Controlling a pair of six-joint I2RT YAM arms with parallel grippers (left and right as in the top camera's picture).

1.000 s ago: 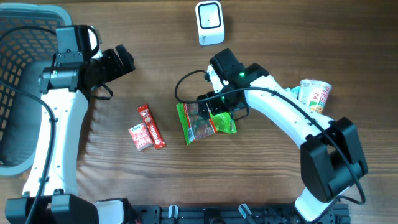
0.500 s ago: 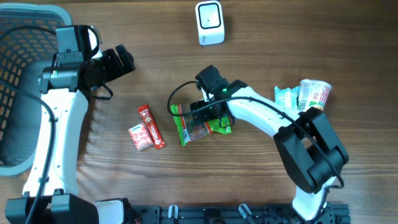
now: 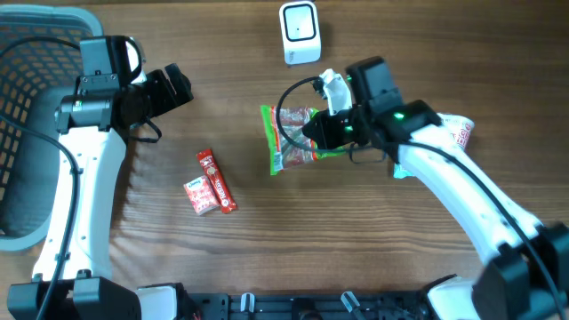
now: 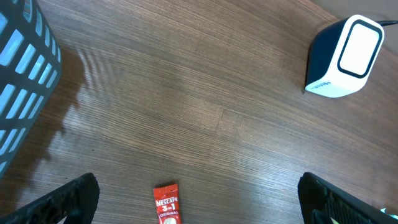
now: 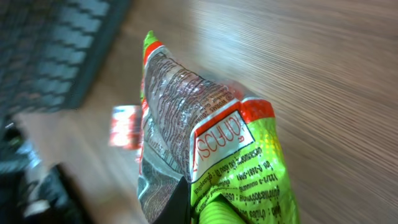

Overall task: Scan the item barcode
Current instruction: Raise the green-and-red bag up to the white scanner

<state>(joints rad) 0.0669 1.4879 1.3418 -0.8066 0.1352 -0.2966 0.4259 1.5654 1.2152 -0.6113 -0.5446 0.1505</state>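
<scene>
right tool (image 3: 322, 133) pinching green snack packet (image 3: 293, 138), contact mostly hidden | packet print sharp at wrist | left tool (image 3: 172, 87) spread, tips cut off | scanner (image 3: 300, 33) beyond right tool

Wood-grain bench (image 3: 222, 267), seen from overhead. Lying on it: dark mesh basket (image 3: 53, 16), left edge; white-faced scanner (image 3: 300, 32), far middle; red sachet (image 3: 216, 180) touching a small packet (image 3: 197, 196), left of centre; apparently a printed cup (image 3: 459, 132), right, partly hidden.
</scene>
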